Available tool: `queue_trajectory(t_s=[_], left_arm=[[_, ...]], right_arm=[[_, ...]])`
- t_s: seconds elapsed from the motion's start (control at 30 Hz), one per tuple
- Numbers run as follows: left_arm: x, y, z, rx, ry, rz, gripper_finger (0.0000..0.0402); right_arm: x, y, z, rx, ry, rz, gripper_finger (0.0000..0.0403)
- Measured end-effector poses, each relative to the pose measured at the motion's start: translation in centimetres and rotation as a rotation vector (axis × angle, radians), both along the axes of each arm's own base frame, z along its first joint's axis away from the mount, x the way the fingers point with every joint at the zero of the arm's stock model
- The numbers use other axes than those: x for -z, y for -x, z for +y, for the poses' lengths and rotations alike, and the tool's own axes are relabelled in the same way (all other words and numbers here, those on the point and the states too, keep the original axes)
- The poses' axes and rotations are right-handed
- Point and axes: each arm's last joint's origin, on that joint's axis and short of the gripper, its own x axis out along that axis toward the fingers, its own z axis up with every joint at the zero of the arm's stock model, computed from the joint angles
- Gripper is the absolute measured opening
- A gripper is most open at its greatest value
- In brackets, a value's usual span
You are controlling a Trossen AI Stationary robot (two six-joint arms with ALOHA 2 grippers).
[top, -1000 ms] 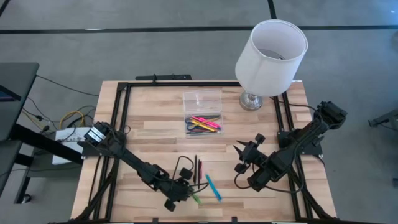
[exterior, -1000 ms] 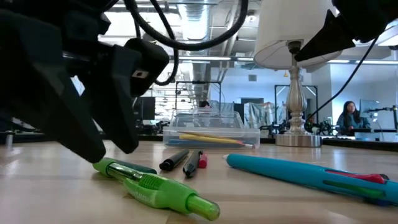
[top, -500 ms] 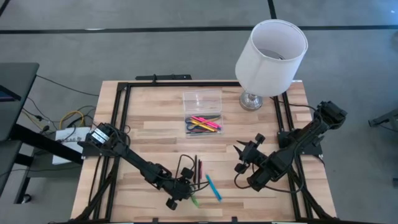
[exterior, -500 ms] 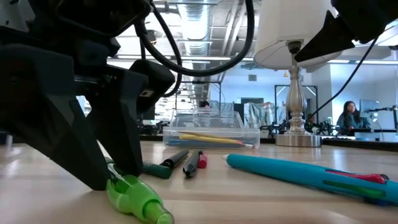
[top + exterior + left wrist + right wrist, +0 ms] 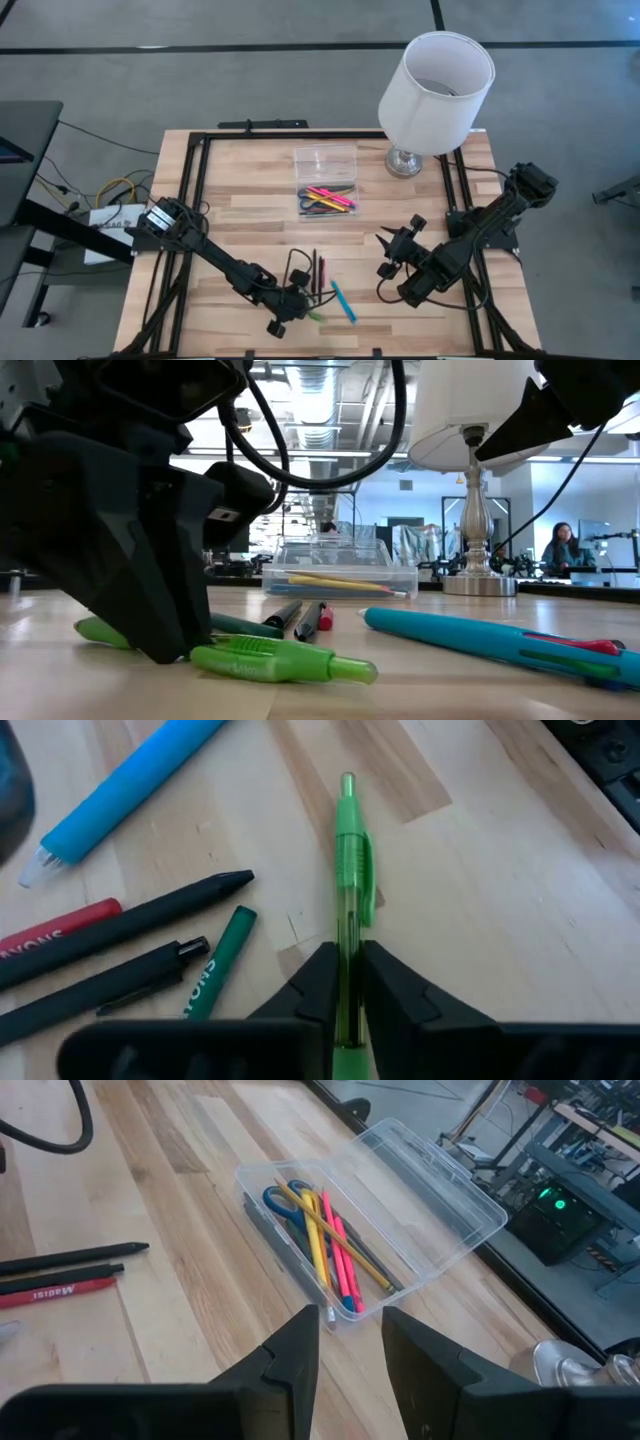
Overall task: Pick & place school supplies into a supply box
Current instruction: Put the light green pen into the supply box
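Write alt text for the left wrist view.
The left gripper is shut on a light green pen lying on the wooden table. Beside it lie black pens, a red marker, a dark green pen and a blue pen.

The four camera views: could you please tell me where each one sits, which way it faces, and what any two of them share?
High view: overhead, looking straight down on the table; both arms show, left gripper, right gripper.
Low view: at tabletop height, looking level across into the room; the left gripper fills the near side.
Left wrist view: on the left arm, looking down past its fingers, closed on the green pen.
Right wrist view: on the right arm, facing the open box past parted fingers.
Shared: green pen, low and left wrist views.
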Motion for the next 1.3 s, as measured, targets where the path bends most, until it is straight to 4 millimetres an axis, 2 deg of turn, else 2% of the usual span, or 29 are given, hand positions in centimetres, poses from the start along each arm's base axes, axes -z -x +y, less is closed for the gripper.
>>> queue_trajectory(t_s=[0.27,0.57,1.3], left_arm=[[0.3,1.0,-0.2,-0.067,0.011,0.102,0.0039],[0.2,1.4,-0.3,-0.197,0.089,0.173,0.0034],[-0.8,1.7,-0.5,-0.272,0.081,0.331,0.0038]], right_arm=[[0.0,0.0,0.0,0.0,-0.001,0.002,0.0108],[0.0,0.0,0.0,0.0,-0.002,0.001,0.0108],[0.0,0.0,0.0,0.0,-0.002,0.0,0.0108]])
